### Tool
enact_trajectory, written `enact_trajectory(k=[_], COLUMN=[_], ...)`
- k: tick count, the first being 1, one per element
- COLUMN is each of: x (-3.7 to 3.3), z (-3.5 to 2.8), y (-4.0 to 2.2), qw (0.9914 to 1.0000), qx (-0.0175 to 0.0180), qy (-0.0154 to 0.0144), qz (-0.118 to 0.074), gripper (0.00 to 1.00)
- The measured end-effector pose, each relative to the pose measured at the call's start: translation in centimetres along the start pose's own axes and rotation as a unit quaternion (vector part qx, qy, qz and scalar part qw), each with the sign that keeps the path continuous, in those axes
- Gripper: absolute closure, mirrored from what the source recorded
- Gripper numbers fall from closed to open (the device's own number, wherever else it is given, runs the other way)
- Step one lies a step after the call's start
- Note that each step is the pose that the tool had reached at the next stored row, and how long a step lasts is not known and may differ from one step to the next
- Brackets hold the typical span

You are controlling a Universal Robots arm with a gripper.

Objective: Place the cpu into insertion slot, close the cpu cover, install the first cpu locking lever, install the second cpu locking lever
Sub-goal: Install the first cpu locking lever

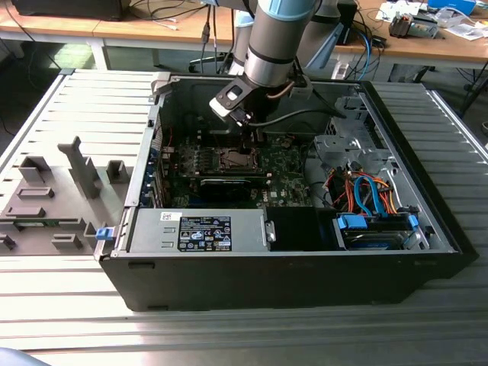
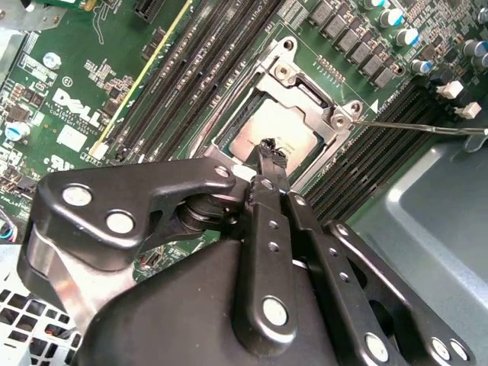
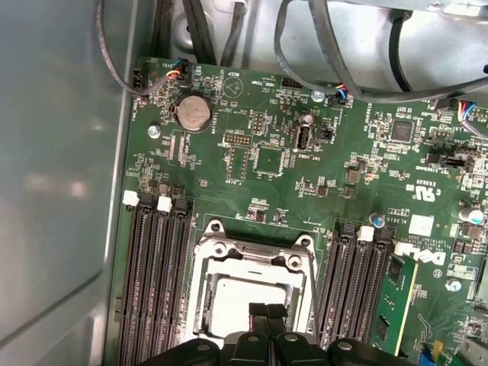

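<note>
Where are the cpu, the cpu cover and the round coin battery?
cpu [image 2: 290,126]: second wrist view, silver top.
cpu cover [image 3: 255,268]: first wrist view, frame bar.
coin battery [image 3: 192,113]: first wrist view, flat face.

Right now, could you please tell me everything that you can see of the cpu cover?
The cpu cover is a thin silvery metal frame, square, with a large square window. It appears to lie flat on the green circuit board, between rows of memory slots. The cpu shows its grey top through the window. The gripper, fingers shut, hangs over the window; whether it touches the cover I cannot tell.
</note>
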State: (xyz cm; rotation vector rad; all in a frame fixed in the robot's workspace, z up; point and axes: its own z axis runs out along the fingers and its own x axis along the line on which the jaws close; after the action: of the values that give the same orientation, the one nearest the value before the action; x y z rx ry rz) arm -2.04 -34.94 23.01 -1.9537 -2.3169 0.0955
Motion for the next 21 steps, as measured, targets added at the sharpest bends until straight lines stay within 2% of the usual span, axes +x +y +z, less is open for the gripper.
enact_trajectory(k=[10, 21], x=[0.00, 0.00], z=[0.00, 0.00], y=[0.00, 0.00], qw=[0.99940, 0.99843], qx=[0.0015, 0.0024], qy=[-0.0041, -0.0066], qz=[-0.034, -0.056], gripper=[0.89, 0.89])
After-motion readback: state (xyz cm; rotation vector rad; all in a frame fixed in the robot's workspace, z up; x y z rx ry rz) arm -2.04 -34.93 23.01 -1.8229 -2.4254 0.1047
